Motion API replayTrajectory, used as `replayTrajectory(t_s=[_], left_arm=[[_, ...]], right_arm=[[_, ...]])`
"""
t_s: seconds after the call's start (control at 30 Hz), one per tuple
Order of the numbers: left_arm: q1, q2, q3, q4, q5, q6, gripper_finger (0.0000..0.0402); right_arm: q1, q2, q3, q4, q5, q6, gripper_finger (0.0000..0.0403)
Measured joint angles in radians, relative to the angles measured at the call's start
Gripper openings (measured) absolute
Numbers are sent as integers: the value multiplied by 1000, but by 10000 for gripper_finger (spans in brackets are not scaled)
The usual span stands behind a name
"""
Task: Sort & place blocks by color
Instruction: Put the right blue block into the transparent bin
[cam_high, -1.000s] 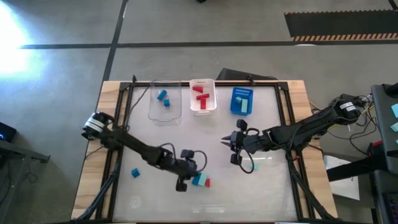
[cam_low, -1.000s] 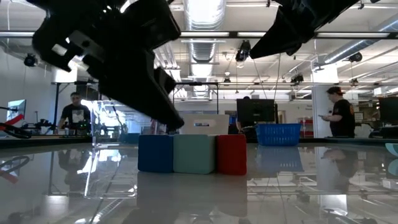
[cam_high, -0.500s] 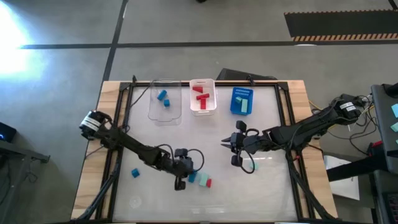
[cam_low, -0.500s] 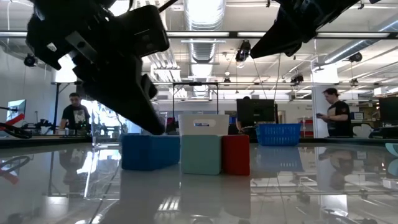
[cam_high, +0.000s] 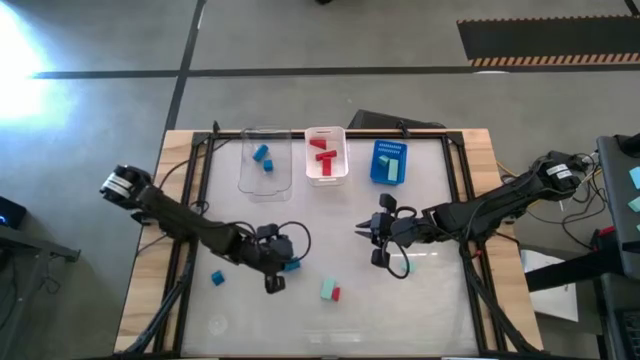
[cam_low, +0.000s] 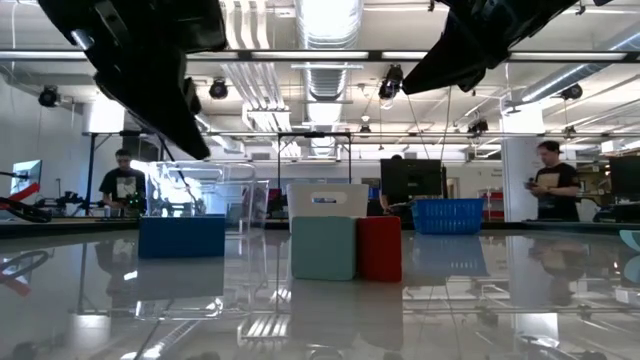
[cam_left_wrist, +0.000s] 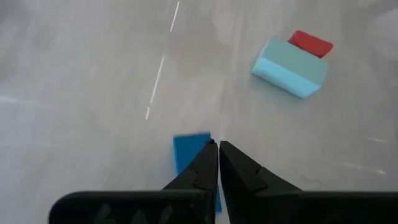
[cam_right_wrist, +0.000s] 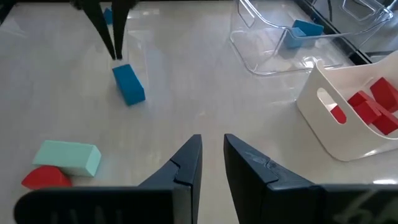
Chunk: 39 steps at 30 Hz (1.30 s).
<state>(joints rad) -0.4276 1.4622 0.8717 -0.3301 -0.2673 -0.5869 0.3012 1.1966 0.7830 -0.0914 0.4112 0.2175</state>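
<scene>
We see a blue block (cam_high: 291, 265) lying flat on the table (cam_high: 430, 310), just left of centre, with the left gripper (cam_high: 281, 262) hovering right at it. In the left wrist view that block (cam_left_wrist: 191, 151) sits beside the fingertips (cam_left_wrist: 210, 152), which are pressed together with nothing between them. From the block, a mint block (cam_high: 327, 289) and a red block (cam_high: 336, 295) lie touching one another at about four o'clock, clear of the gripper. In the low view they stand side by side, mint (cam_low: 323, 248) against red (cam_low: 378, 248), with the blue block (cam_low: 181, 236) well apart from them. A second loose blue block (cam_high: 217, 278) lies at about eight o'clock from the first, nearer the table's left edge.

At twelve o'clock, along the far edge, stand three bins: a clear bin (cam_high: 265, 162) with two blue blocks, a white bin (cam_high: 326, 154) with red blocks, and a blue bin (cam_high: 389, 163) with mint blocks.

The right gripper (cam_high: 362, 229) waits at about two o'clock from the blue block, raised over mid-table, its fingers slightly spread and empty. Another mint block (cam_high: 413, 265) lies under that arm.
</scene>
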Motion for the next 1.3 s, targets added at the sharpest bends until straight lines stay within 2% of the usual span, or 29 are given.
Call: replayTrajectory(t_s=[0.17, 0.27, 0.43, 0.6, 0.77, 0.87, 0.97, 1.03, 1.17, 1.3], left_arm=[[-29, -10, 8, -34, 4, -18, 2], [-26, -2, 6, -26, 24, -36, 24], [-28, 15, 1, -25, 32, -38, 111], [-25, 69, -3, -8, -3, -36, 204], [-26, 153, -4, 32, -26, -5, 251], [-25, 194, -4, 34, -41, -5, 253], [-26, 214, 0, 24, -42, 27, 232], [-26, 214, 8, 46, -56, 59, 200], [-18, 211, 3, 26, -56, 92, 112], [-2, 189, 3, -1, -39, 105, 116]], right_arm=[[0, 0, 0, 3, 8, -6, 57], [0, 0, 0, 4, 8, -7, 57], [0, 0, 0, 4, 8, -9, 57], [0, 0, 0, 4, 8, -8, 57], [0, 0, -1, 0, 8, -9, 57], [0, 0, -2, 0, 8, -9, 57], [0, 0, -3, 1, 8, -9, 57], [0, 0, -4, 0, 9, -9, 57], [0, 0, -7, 0, 9, -9, 57], [0, 0, -10, 0, 9, -9, 57]])
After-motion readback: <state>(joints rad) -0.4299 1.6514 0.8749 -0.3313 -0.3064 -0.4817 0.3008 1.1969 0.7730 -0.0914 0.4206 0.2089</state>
